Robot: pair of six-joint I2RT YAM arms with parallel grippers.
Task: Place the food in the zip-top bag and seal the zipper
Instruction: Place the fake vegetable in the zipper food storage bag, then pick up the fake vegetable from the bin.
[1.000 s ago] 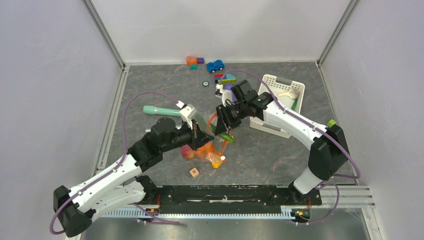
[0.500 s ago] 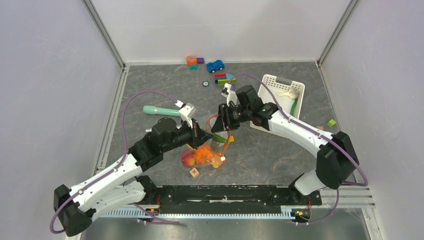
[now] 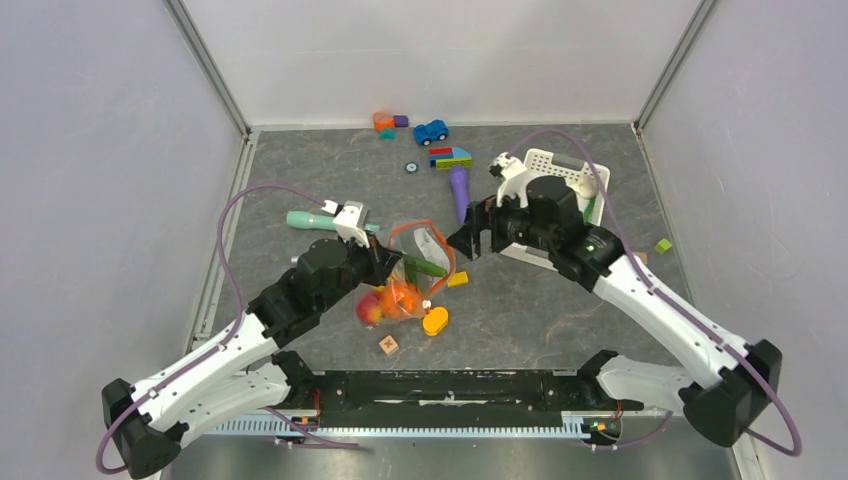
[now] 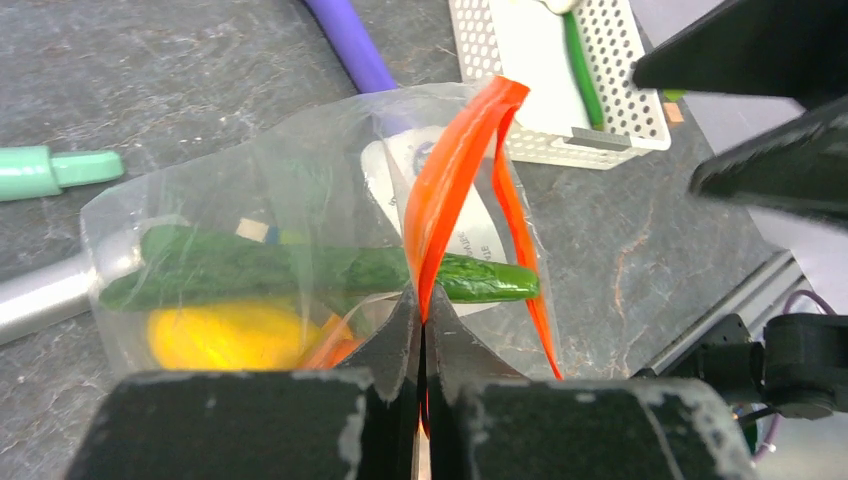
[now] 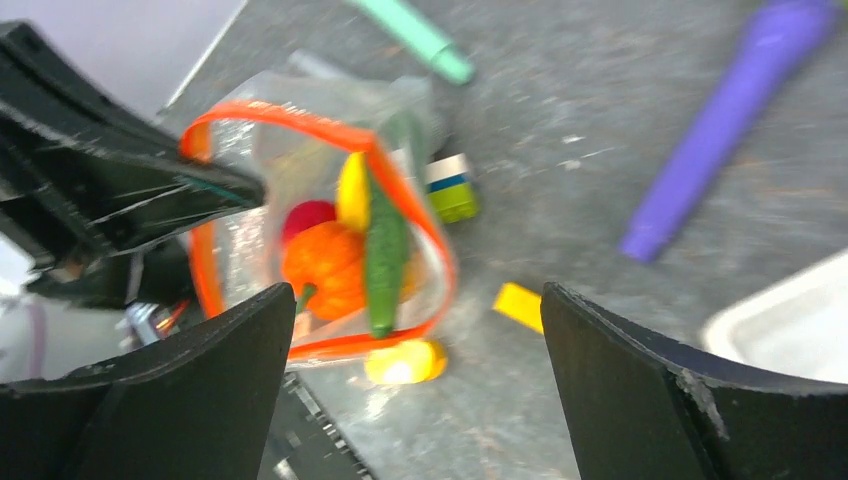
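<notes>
The clear zip-top bag point(image 3: 412, 268) hangs from my left gripper point(image 3: 388, 262), which is shut on the orange-red zipper point(image 4: 455, 180) at one end of the mouth. The mouth stands open in a loop point(image 5: 330, 130). Inside are an orange pumpkin point(image 5: 325, 265), a red fruit point(image 5: 308, 215), a yellow squash point(image 4: 220, 335) and a green cucumber point(image 4: 300, 270) whose tip reaches the mouth rim. A yellow-orange piece point(image 3: 435, 321) lies on the table just outside the bag. My right gripper point(image 3: 472, 238) hovers open and empty to the right of the bag.
A white slotted basket point(image 3: 548, 165) at the right holds a green bean point(image 4: 582, 70) and a white piece. A purple tool point(image 3: 458, 188), a teal tool point(image 3: 310, 220), a yellow block point(image 3: 457, 279), a wooden cube point(image 3: 388, 345) and toys at the back lie around.
My right gripper let the green cucumber go into the bag, opened wide and drew back to the right. The left gripper kept its hold and shifted slightly left.
</notes>
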